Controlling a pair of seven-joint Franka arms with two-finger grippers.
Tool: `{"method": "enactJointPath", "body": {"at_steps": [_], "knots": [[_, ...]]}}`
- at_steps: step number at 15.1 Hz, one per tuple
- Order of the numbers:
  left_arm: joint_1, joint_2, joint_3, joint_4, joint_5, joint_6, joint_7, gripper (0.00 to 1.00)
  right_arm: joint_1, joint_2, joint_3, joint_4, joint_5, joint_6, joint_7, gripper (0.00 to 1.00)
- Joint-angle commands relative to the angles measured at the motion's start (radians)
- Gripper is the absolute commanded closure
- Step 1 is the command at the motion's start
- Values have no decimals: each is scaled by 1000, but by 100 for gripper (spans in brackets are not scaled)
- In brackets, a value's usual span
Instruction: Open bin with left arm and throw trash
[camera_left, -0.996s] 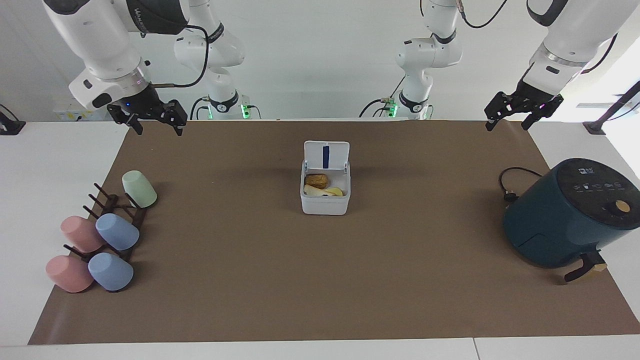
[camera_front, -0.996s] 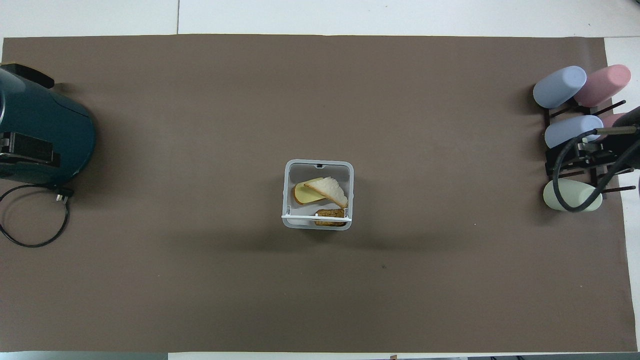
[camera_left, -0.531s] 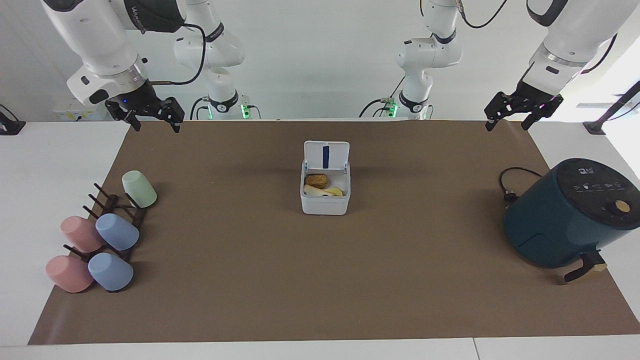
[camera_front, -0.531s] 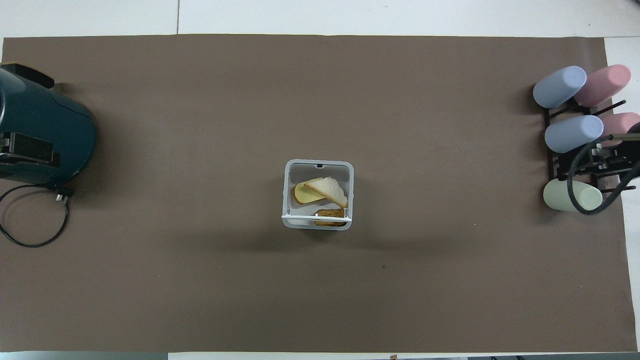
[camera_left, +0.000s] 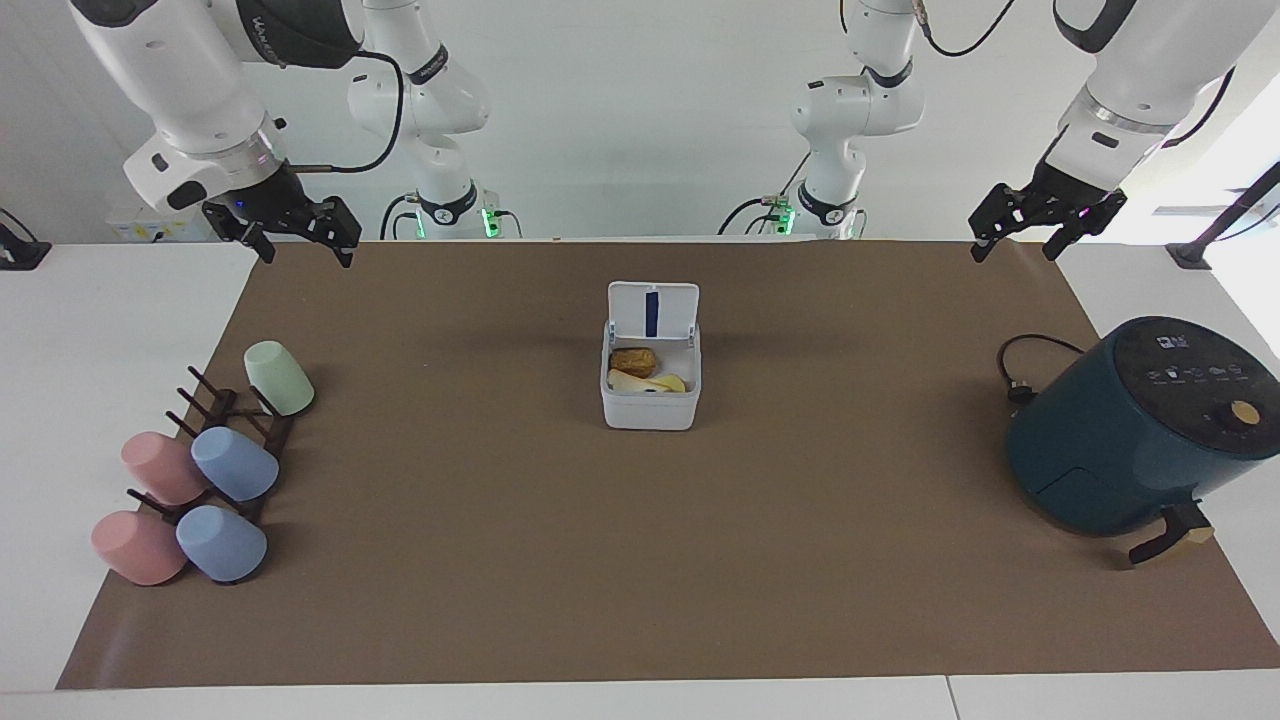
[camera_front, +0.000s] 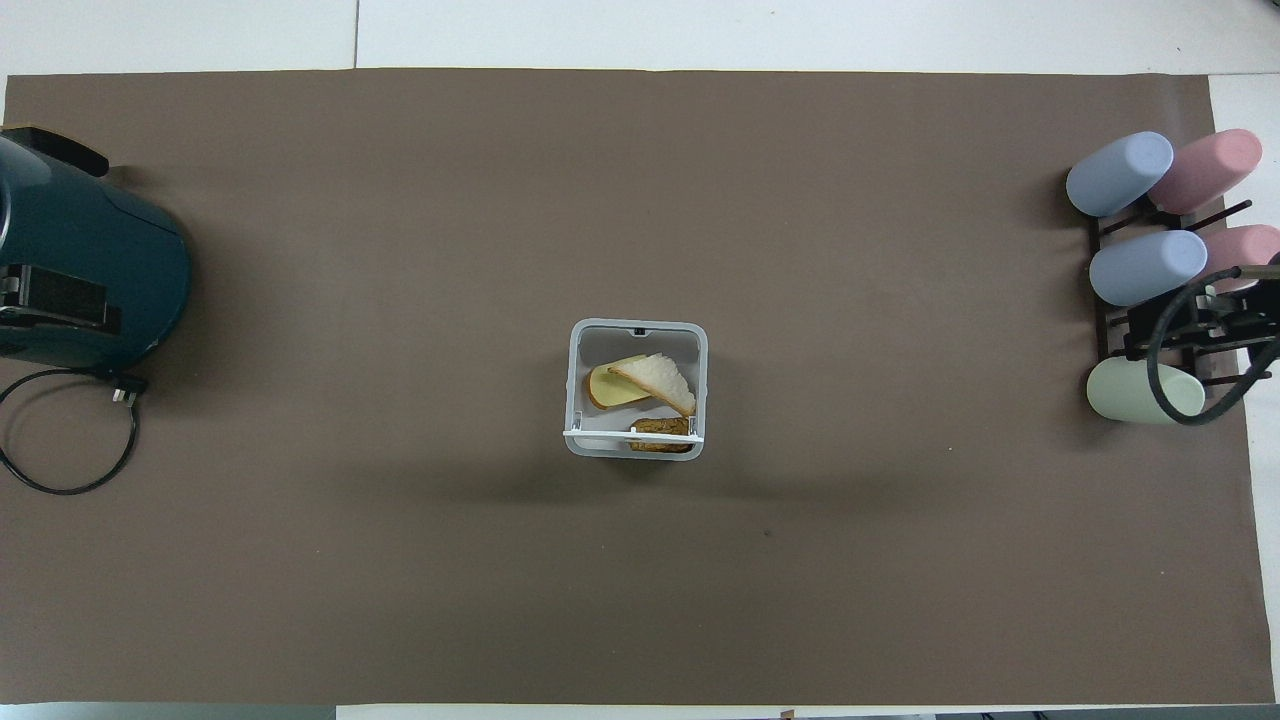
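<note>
Bin: centre of the frame on the brown surface, lid standing upright, blue strip showing.
Trash: all three pieces lie inside the bin; bread slice leans over the yellow chunk, nugget sits by the hinge.
Handling: likely light, rigid plastic; the bread's thin edge offers the easiest pinch, the nugget looks lumpy.
Left gripper: upper right of the frame, in the air, jaws apart, empty.
Right gripper: upper left, in the air, jaws apart, empty.
Progress: task appears complete.
</note>
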Motion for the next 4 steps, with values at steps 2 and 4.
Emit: {"method": "enactJointPath", "body": {"at_steps": [2,4], "knots": [[6,-27,-3,-27,18,-2,16,0,-22,-19,17,-28,12,26,-12,0],[6,-27,-3,-27,18,-2,16,0,-22,-19,17,-28,12,27,-13,0]]}}
